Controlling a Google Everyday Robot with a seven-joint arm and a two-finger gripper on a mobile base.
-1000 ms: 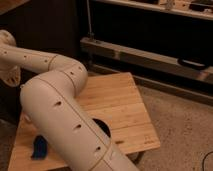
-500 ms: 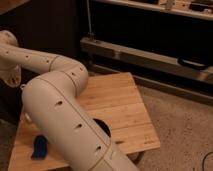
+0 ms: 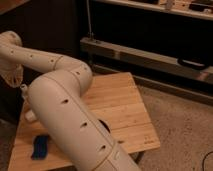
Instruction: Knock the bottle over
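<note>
The arm (image 3: 65, 107) lies across the left half of the table (image 3: 120, 102), with its elbow over the middle and its forearm running back to the far left. The gripper (image 3: 11, 72) hangs at the left edge of view, past the table's back-left corner; I cannot tell whether it is apart or together. The bottle (image 3: 23, 91), as far as it can be made out, stands upright near the table's left edge, just right of the gripper and close against the arm. A blue thing (image 3: 40, 146) lies near the front-left corner. The right half of the boards lies open to its right and front edges. Speckled floor (image 3: 185, 125) lies beyond, and a metal rail (image 3: 145, 54) runs behind.
</note>
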